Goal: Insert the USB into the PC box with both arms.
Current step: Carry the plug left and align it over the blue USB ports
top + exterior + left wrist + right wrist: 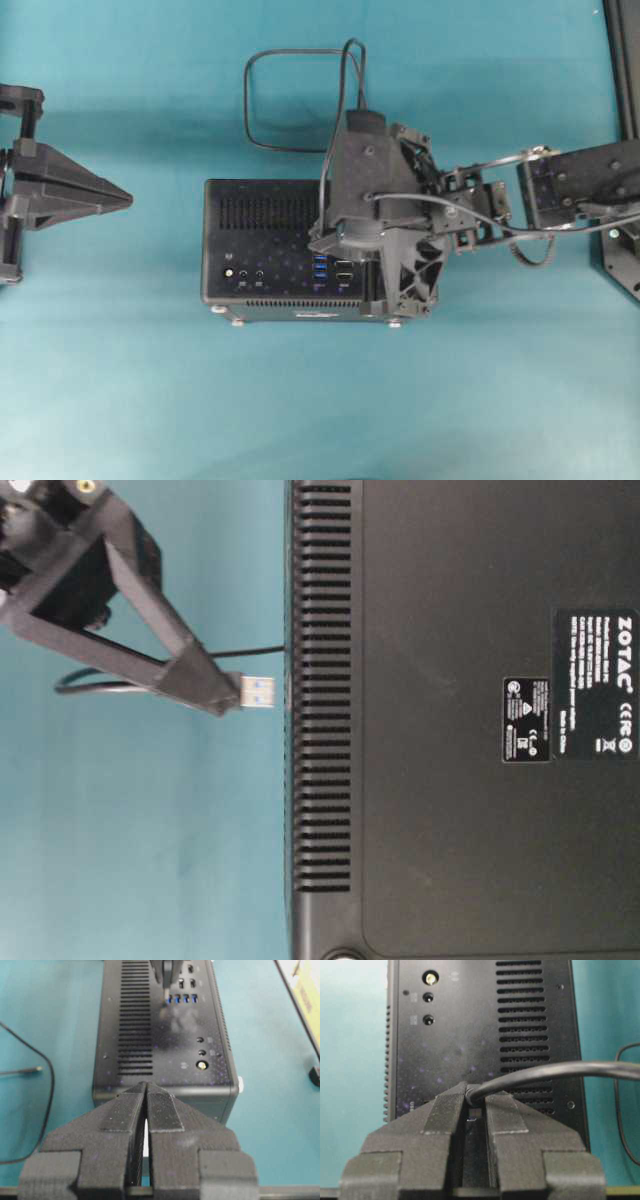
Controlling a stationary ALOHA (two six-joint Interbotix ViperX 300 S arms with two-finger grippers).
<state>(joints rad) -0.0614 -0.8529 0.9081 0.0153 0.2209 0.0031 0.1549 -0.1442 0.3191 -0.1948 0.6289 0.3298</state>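
The black PC box [260,240] lies in the middle of the teal table with its port panel facing up. Its blue USB ports [320,267] show in the left wrist view [182,998] too. My right gripper [215,688] reaches over the box and is shut on the USB plug [258,691]. The plug's silver and blue tip stands a small gap off the panel. The cable [560,1070] leaves the jaws and runs back to its loop [248,100] behind the box. My left gripper [125,198] is shut and empty, left of the box and apart from it [146,1086].
Gold antenna connector [202,1065] and round jacks sit on the panel's near end. The vent slots [265,212] lie beside the ports. The cable's free end [30,1069] lies on the table. A black frame [625,60] stands at the far right.
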